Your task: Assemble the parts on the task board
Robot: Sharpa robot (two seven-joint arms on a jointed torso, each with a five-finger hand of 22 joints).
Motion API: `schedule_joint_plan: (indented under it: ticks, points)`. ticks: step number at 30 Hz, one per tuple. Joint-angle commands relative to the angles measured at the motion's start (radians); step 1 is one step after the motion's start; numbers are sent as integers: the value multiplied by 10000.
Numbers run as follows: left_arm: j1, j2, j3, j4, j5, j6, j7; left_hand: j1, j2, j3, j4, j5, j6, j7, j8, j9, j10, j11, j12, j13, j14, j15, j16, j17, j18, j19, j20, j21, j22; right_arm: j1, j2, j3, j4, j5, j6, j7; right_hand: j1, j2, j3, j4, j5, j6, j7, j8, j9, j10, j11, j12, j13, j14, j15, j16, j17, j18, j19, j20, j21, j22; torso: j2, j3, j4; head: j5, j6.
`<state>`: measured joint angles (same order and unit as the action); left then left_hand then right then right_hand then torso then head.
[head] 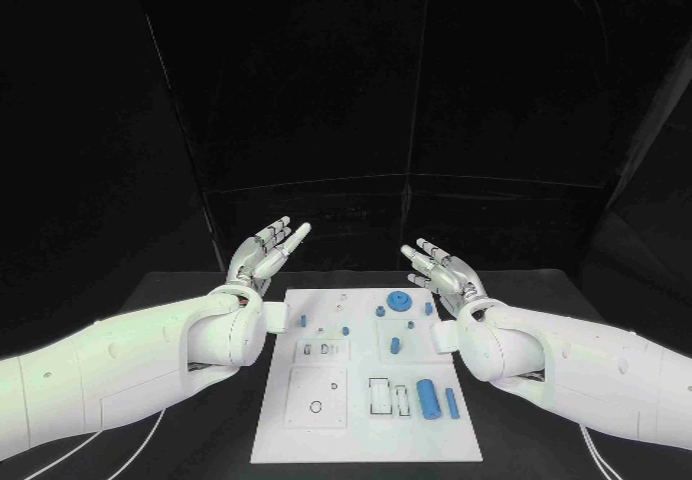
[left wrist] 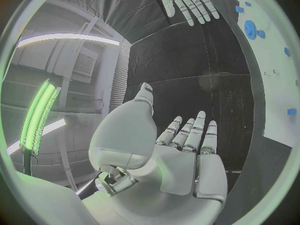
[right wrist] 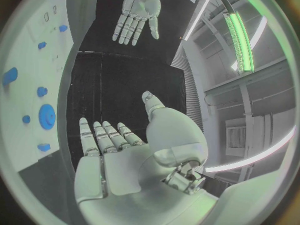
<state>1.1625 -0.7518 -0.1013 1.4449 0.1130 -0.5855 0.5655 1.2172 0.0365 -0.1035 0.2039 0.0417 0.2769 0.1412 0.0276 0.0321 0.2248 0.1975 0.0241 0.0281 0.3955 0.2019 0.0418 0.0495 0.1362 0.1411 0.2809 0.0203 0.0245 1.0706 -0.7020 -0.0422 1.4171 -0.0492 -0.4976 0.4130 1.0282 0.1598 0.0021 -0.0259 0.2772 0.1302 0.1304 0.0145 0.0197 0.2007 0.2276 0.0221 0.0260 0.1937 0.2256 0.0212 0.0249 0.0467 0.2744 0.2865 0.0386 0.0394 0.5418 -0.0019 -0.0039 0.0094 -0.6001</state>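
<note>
I hold my left robot hand (head: 265, 252) and my right robot hand (head: 441, 270) raised on either side of the far end of the task board (head: 366, 440), fingers spread wide, nothing in either one; I judge this a ready pose that keeps the plate unobstructed for the head camera. The board lies flat in the middle of the bench (head: 173, 285), between my forearms. On it the blue parts sit apart: a round disc (head: 398, 297) near the far edge, a stout cylinder (head: 427, 396) and a slimmer peg (head: 450, 402) near me. Several smaller blue pieces are too small to identify surely. Nothing looks assembled yet.
</note>
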Motion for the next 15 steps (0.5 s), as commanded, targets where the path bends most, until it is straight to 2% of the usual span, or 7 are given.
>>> schedule_joint_plan:
  ticks: [1, 6, 9, 10, 12, 13, 15]
  points:
    - [28, 14, -7, -21, 374, 780, 543, 318, 20, -16, 96, 59, 123, 892, 58, 20, 125, 28, 47, 15, 126, 32, 49, 18, 183, 22, 115, 60, 17, 70, 122, -49, -251, -630, 2050, -672, 296, 33, 5, -172, 18, 157, 1408, 68, 20, 160, 107, 59, 21, 126, 99, 78, 24, 168, 60, 82, 52, 16, 0, 0, 0, 1, -2]
    - [28, 14, -7, -21, 374, 780, 543, 328, 35, -12, 87, 59, 131, 917, 60, 21, 139, 54, 51, 17, 145, 38, 54, 22, 183, 31, 116, 65, 20, 105, 229, -104, -461, -769, 2616, -864, 739, 0, 56, -584, -124, 262, 1467, 73, 27, 273, 172, 58, 24, 226, 221, 81, 29, 194, 125, 78, 78, 28, 0, 0, 0, 1, -2]
    - [28, 14, -7, -21, 374, 780, 543, 337, 48, -12, 78, 59, 159, 945, 65, 25, 171, 82, 57, 22, 187, 46, 64, 30, 182, 49, 117, 72, 24, 112, 252, -115, -505, -798, 2735, -904, 1234, -34, 141, -1017, -540, 445, 1510, 95, 47, 507, 219, 81, 44, 746, 285, 193, 88, 253, 339, 72, 140, 62, 0, 0, 0, 1, -2]
    - [74, -79, -7, -145, 374, 1019, 546, 342, 56, -13, 72, 59, 176, 961, 69, 27, 196, 100, 61, 25, 212, 51, 70, 35, 179, 62, 119, 77, 27, 157, 182, -112, -922, -2218, 2422, -711, 1476, -40, 200, -1210, -597, 694, 1555, 137, 77, 813, 273, 125, 73, 1071, 329, 286, 120, 342, 675, 62, 238, 118, 67, 11, 2, 37, -109]
    - [84, -140, -8, -112, 374, 1063, 550, 368, 84, -15, 44, 59, 260, 1028, 85, 38, 336, 172, 86, 42, 338, 77, 99, 56, 167, 112, 124, 96, 39, 210, 196, -111, -1023, -2556, 2277, -632, 1847, -53, 304, -1502, -625, 1257, 1620, 250, 149, 1564, 381, 262, 147, 1754, 360, 491, 187, 465, 1404, 43, 469, 242, 103, 15, -7, 38, -109]
    - [95, -187, -8, -81, 374, 1099, 561, 401, 111, -14, 14, 60, 364, 1088, 105, 51, 506, 243, 116, 61, 510, 104, 139, 83, 150, 188, 131, 121, 55, 244, 197, -111, -1076, -2791, 2150, -568, 2136, -87, 382, -1739, -637, 1904, 1594, 399, 232, 2458, 406, 451, 237, 2464, 310, 708, 256, 562, 2011, 55, 679, 348, 127, 12, -11, 34, -100]
    - [130, -287, -8, -7, 374, 1148, 598, 487, 171, -15, -71, 63, 618, 1170, 148, 78, 901, 344, 175, 97, 1039, 183, 259, 162, 92, 469, 135, 216, 110, 316, 169, -109, -1146, -3336, 1843, -437, 2555, -118, 522, -2098, -630, 3253, 1580, 744, 395, 4319, 275, 901, 399, 4133, 96, 1209, 396, 771, 3367, 35, 1187, 590, 191, -6, -21, 26, -65]
